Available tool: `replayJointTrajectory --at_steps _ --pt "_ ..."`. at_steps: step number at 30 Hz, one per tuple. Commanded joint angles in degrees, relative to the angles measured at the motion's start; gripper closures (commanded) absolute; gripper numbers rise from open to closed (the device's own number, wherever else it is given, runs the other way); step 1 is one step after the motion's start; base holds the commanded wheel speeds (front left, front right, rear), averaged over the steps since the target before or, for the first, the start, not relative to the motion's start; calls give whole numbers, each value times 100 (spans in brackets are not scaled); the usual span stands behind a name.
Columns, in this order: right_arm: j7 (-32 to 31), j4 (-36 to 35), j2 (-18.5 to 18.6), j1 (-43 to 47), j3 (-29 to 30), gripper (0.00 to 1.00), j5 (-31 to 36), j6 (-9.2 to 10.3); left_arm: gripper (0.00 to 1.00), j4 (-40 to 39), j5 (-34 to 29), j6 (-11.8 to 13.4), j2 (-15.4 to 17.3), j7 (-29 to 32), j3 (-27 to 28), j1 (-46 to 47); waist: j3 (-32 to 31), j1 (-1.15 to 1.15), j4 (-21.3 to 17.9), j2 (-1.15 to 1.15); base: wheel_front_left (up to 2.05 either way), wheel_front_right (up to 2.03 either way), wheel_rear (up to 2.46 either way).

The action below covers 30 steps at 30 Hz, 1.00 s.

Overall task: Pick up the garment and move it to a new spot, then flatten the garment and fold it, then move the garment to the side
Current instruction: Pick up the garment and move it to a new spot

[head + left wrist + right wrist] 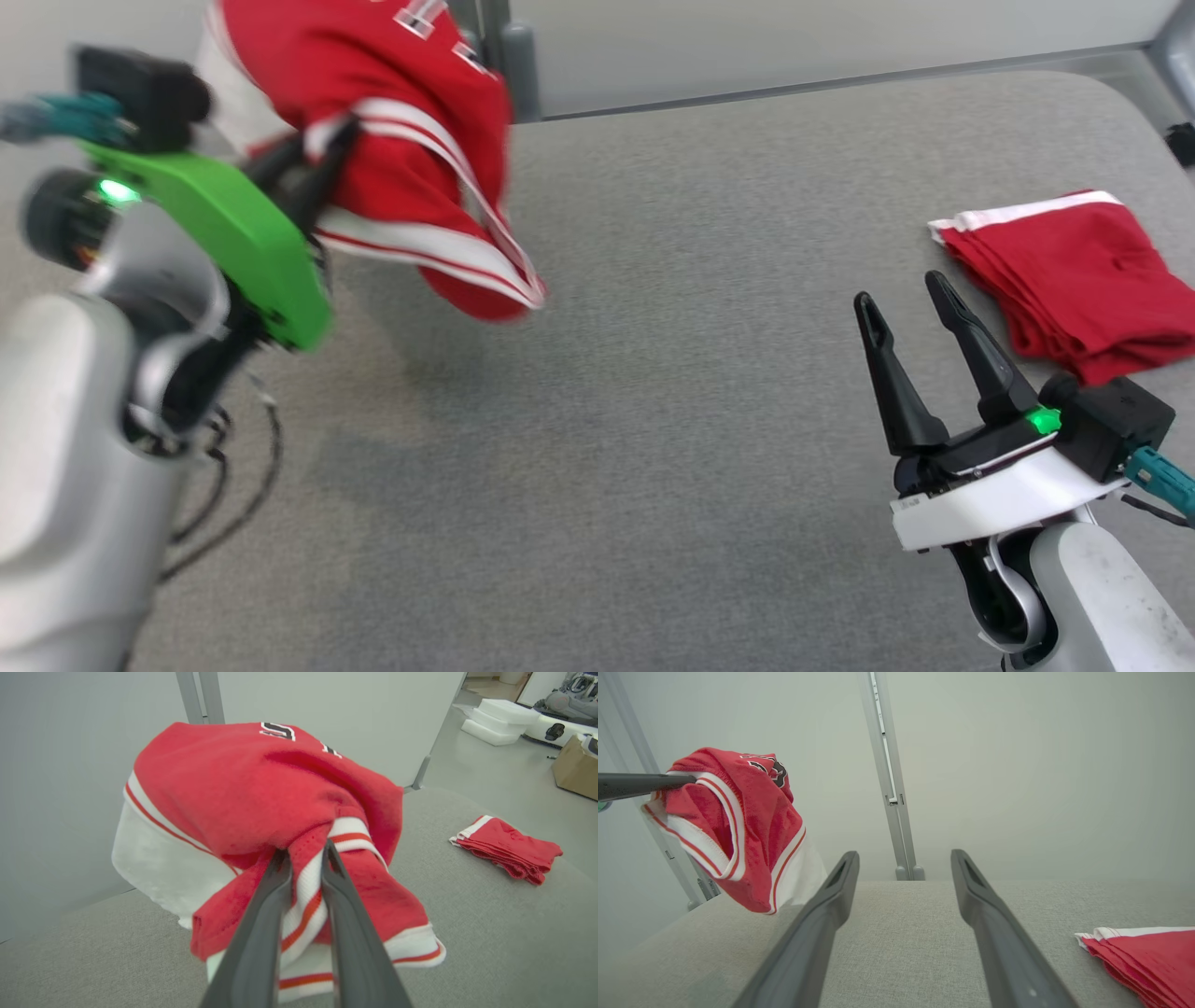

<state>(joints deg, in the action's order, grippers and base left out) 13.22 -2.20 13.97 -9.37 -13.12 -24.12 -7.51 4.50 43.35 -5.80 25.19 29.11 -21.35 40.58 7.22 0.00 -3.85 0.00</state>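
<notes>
Left wrist view: my left gripper (304, 848) has its two fingers nearly pressed together, pinching a white-and-red striped hem of the garment (261, 788). The rest of the red cloth bunches up above and around the fingertips, with a white panel hanging off to one side. From the right wrist view the garment hangs from that pinch, lifted off the table (653, 420) over its far left corner, lowest hem close above the grey surface. A metal post (889, 788) stands at the far edge just behind it, with a pale wall beyond.

My right gripper (899, 289) is spread wide, holding and touching nothing, well above the near right of the table with fingers pointing away from me. Just beside it, toward the right edge, lies a folded red pile (1074, 271) with a white band; from the head view I cannot tell whether it touches the wrist camera block. Between garment and pile I see a broad stretch of bare grey cloth.
</notes>
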Motion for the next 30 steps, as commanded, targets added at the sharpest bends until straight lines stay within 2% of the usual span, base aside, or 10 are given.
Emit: replayJointTrajectory --at_steps 1,4,8,14,15,17,19,23,26,30 --pt "21 -37 -11 123 36 0 -21 4 100 -168 -71 71 -66 14 -112 -197 -137 0 -365 0 0 0 0" --pt "17 -95 -41 182 105 0 -23 4 100 -421 -280 233 -299 -137 -394 -558 -124 0 -588 0 0 0 0" --pt "32 -123 -94 314 196 0 -33 4 100 -205 -701 349 -632 -619 -879 -1094 -133 0 -855 0 0 0 0" --pt "35 -136 -122 467 223 0 -39 4 100 1090 -1051 310 -1252 -1337 -1597 -1724 -144 0 -1027 0 0 0 0" --pt "21 -130 -126 483 213 0 -39 4 79 1356 -1145 286 -1332 -1461 -1689 -1723 -149 0 -1022 0 0 0 0" --pt "8 -125 -129 498 211 0 -23 4 0 1722 -1227 274 -1506 -1662 -1799 -1690 -160 0 -997 0 0 0 0" --pt "-9 -124 -130 522 213 0 -13 4 0 2018 -1219 229 -1681 -1926 -1817 -1600 -195 0 -925 0 0 0 0" --pt "-29 -161 -74 564 251 0 -1 4 0 2181 -1297 185 -1690 -2221 -1771 -1394 -299 0 -729 0 0 0 0" --pt "-52 -185 -64 600 307 0 -1 4 0 1971 -1208 157 -1579 -2321 -1662 -1344 -405 0 -568 0 0 0 0" --pt "-112 -218 -26 701 371 0 9 4 0 1402 -1033 199 -1250 -2282 -1421 -1437 -543 0 -333 0 0 0 0"
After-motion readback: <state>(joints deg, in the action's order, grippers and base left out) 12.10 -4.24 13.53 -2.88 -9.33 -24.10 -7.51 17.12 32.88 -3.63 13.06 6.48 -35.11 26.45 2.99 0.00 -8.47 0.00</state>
